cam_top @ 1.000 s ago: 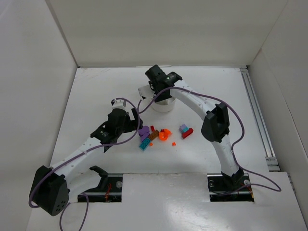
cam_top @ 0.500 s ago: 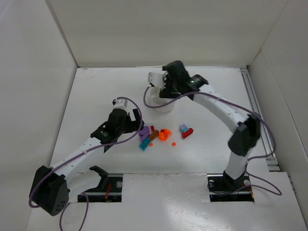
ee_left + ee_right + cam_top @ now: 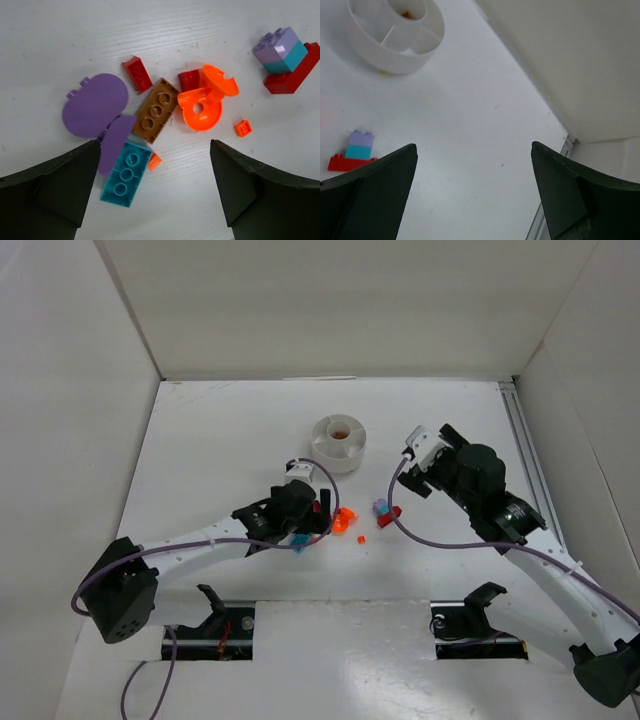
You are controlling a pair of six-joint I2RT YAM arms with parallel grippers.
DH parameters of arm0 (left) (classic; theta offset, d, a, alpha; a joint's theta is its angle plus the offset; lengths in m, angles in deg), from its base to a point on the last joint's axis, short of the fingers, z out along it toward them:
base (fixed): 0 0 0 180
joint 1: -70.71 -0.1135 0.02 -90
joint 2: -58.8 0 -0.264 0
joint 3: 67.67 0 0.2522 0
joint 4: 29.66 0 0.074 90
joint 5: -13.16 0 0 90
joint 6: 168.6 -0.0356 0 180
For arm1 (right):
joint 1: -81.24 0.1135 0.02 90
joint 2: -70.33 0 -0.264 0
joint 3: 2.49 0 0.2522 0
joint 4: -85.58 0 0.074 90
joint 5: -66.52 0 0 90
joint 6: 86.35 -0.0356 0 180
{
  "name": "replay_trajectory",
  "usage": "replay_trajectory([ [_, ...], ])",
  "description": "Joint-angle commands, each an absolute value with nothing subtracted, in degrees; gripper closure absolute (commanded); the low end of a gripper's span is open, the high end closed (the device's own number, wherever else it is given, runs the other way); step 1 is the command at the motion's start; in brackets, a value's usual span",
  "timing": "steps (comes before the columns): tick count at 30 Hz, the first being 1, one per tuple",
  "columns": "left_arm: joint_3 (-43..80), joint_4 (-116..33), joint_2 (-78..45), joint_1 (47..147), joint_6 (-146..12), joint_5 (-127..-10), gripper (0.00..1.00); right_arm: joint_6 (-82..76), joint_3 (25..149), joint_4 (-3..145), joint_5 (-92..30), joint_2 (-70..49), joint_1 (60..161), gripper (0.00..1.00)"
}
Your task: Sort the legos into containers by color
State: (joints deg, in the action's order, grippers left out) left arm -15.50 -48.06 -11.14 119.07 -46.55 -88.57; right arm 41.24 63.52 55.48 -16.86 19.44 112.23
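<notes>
Left gripper (image 3: 155, 146): held low over the loose pile of legos, its 2 fingers spread wide, nothing clasped between them. Below that spread, on the white table (image 3: 220, 440), the following are listed: 1 purple round plate (image 3: 95, 105), with a second purple piece (image 3: 117, 142) touching its lower edge; 1 teal brick (image 3: 125, 173), its corner overlapped by that second piece; 1 brown brick (image 3: 156, 111), laid just beside the teal brick; 1 small red brick (image 3: 137, 74), just beyond the brown one; 1 red piece (image 3: 189, 80), tucked against 2 joined orange round pieces (image 3: 202, 102); 1 tiny orange tile (image 3: 243, 128), set slightly apart on the right; 1 orange chip (image 3: 154, 161), touching the teal brick's side. 1 stack (image 3: 282, 57) of lilac on teal on a red base is set apart at the pile's right. Right gripper (image 3: 473, 146): raised above the table to the right of the stack, fingers fully parted, nothing held. White dish (image 3: 400, 62): placed upright beyond the pile and well apart from it. A small orange-brown item (image 3: 407, 14) is seen in its central well. The wedge sections are empty.
</notes>
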Motion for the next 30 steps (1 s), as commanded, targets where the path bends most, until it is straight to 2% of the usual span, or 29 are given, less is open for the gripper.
replay_trajectory([
  [1, -11.8, -49.9, -12.6, 123.5, -44.1, -94.9, 0.14, 36.4, 59.8, 54.2, -17.4, 22.2, 112.5, 0.01],
  [4, -11.0, -52.0, -13.8, 124.1, -41.3, -97.7, 0.27, 36.4, 58.6, 52.8, -16.9, 24.3, 112.0, 0.01],
  [6, -11.0, -54.6, -14.3, 124.1, -40.2, -100.5, 0.31, 36.4, 58.0, 52.8, -16.4, 24.8, 112.0, 0.01],
  [13, -11.5, -57.0, -15.5, 124.1, -37.8, -104.1, 0.31, 36.4, 57.9, 52.8, -15.7, 23.3, 111.0, 0.01],
  [19, -12.8, -54.0, -18.4, 122.0, -39.4, -102.5, 0.43, 36.4, 57.9, 52.8, -15.7, 21.2, 110.4, 0.01],
  [30, -12.3, -52.1, -22.7, 120.3, -40.6, -102.5, 0.56, 36.4, 57.9, 52.8, -15.7, 20.7, 108.8, 0.01],
])
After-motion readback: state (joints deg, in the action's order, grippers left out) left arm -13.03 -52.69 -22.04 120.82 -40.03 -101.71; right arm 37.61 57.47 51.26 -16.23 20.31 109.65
